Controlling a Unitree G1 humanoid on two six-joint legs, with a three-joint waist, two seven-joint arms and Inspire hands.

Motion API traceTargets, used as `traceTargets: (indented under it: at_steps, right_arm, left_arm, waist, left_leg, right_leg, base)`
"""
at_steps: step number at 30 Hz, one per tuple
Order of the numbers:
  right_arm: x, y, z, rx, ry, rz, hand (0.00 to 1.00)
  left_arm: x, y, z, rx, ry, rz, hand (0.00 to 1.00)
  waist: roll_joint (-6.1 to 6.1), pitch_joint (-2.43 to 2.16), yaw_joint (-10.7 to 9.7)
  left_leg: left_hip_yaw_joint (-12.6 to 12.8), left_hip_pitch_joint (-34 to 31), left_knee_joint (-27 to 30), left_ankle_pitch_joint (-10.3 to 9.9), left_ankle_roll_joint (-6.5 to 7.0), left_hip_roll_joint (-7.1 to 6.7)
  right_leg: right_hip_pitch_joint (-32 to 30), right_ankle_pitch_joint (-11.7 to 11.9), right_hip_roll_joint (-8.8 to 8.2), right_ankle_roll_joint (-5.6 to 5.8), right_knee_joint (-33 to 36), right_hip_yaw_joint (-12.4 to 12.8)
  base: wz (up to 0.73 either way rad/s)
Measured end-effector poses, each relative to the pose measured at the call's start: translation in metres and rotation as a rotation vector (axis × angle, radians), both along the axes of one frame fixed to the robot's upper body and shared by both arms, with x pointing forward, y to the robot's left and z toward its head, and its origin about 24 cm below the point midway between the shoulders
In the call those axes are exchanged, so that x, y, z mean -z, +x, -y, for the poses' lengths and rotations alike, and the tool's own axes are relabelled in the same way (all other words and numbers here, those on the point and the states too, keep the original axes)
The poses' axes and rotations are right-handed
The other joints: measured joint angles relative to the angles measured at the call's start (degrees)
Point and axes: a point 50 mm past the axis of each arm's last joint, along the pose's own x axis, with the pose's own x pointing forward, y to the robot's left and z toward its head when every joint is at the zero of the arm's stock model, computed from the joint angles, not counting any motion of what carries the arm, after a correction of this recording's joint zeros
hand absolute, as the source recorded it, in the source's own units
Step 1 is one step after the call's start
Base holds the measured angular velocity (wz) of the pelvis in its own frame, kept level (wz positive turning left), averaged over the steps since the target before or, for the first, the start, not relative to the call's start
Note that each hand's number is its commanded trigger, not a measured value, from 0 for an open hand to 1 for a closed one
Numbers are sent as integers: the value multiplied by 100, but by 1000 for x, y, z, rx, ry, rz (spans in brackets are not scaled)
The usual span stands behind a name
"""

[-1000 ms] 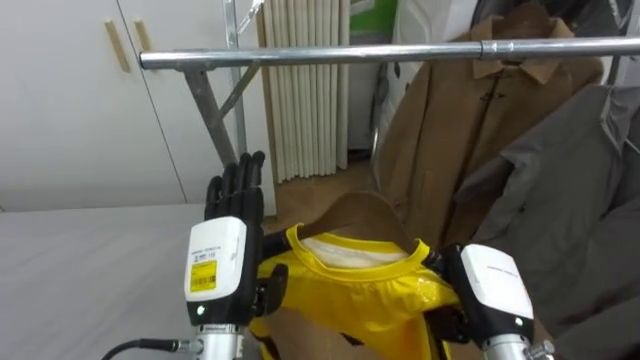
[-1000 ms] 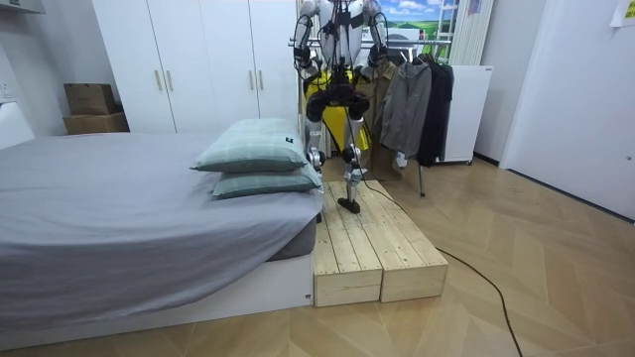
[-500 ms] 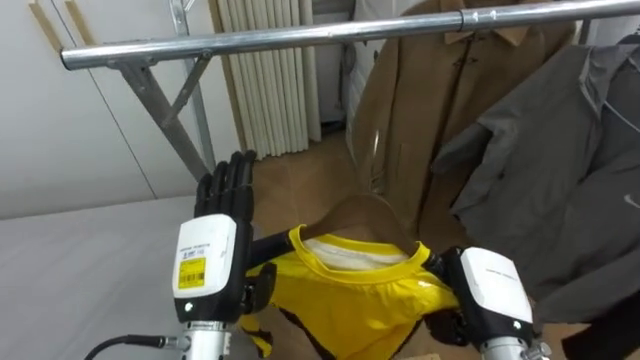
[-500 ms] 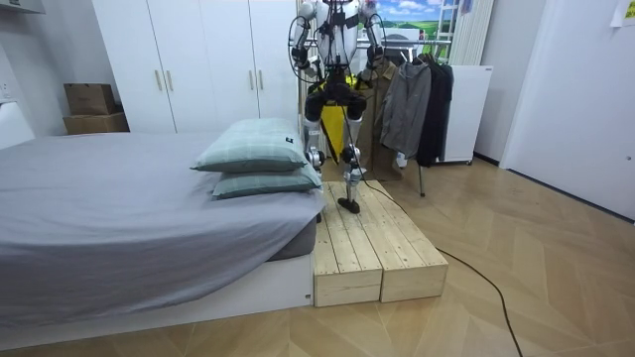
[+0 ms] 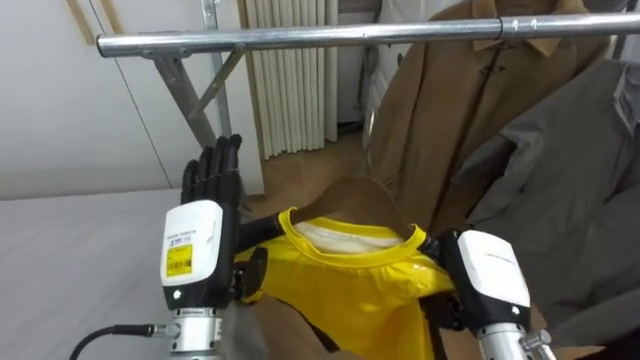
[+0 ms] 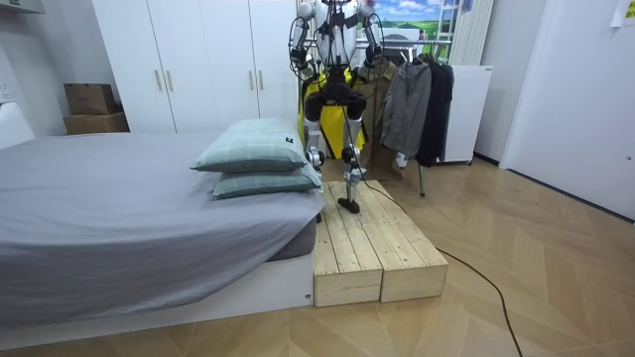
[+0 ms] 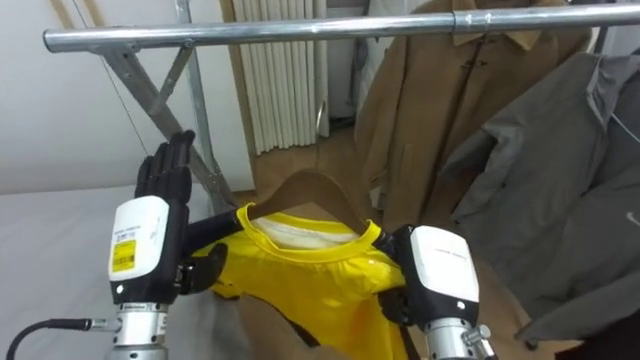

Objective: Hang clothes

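The yellow shirt (image 5: 352, 278) is held up between the two robot hands, below the metal rail (image 5: 300, 38) of the clothes rack and not yet on it. Its shoulder line, the long axis, runs left to right, roughly parallel to the rail. The collar opening faces up and the body hangs down out of the eye views. A brown arched piece (image 5: 356, 196) rises behind the collar, probably the top of a hanger, though its hook is not clear.

The left robot hand (image 5: 203, 215) stands upright at the shirt's left shoulder, seen from the back. Its fingers (image 5: 215, 165) are straight and point up toward the rail, and the shoulder sits at its palm side. The right robot hand (image 5: 487, 280) is at the shirt's right shoulder. Only its back shows, but its fingers are closed on the cloth.

A brown coat (image 5: 440, 130) already hangs on the rail to the right, with a grey jacket (image 5: 575, 190) beside it, further right. The grey bed (image 5: 70, 250) lies at the lower left.

In the room view the robot stands upright on a wooden platform (image 6: 372, 248) beside the bed, close to the rack, with both arms raised.
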Motion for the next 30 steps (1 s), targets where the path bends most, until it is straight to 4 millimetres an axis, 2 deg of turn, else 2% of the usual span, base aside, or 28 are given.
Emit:
traceTargets:
  at_steps: [6,13,23,30]
  right_arm:
    - [-5,0,3,-5,-12,22,100]
    - [-4,-3,0,-25,-44,26,100]
    - [-3,-4,0,-33,-70,25,100]
    - [-4,-5,0,-32,-73,52,100]
  left_arm:
    - [5,-3,-2,6,-50,-48,0]
    - [16,-11,-6,3,-64,-124,0]
    - [21,-13,-7,0,-61,-165,0]
    - [39,-21,-13,-21,-44,-250,0]
  waist:
    - [-29,-16,60]
    - [-56,-40,88]
    - [-54,-39,178]
    - [-58,-35,201]
  left_leg:
    - [-21,168,-52,1,0,7]
    - [-191,272,-58,1,0,7]
    - [-223,334,-58,1,0,8]
    - [-224,342,-58,1,0,7]
  right_leg:
    - [204,9,-43,-14,-135,-130]
    - [430,21,-98,-32,-274,-314]
    - [486,23,-90,-34,-259,-309]
    - [484,20,-88,-35,-241,-314]
  base:
    - [12]
    - [13]
    - [1]
    - [0]
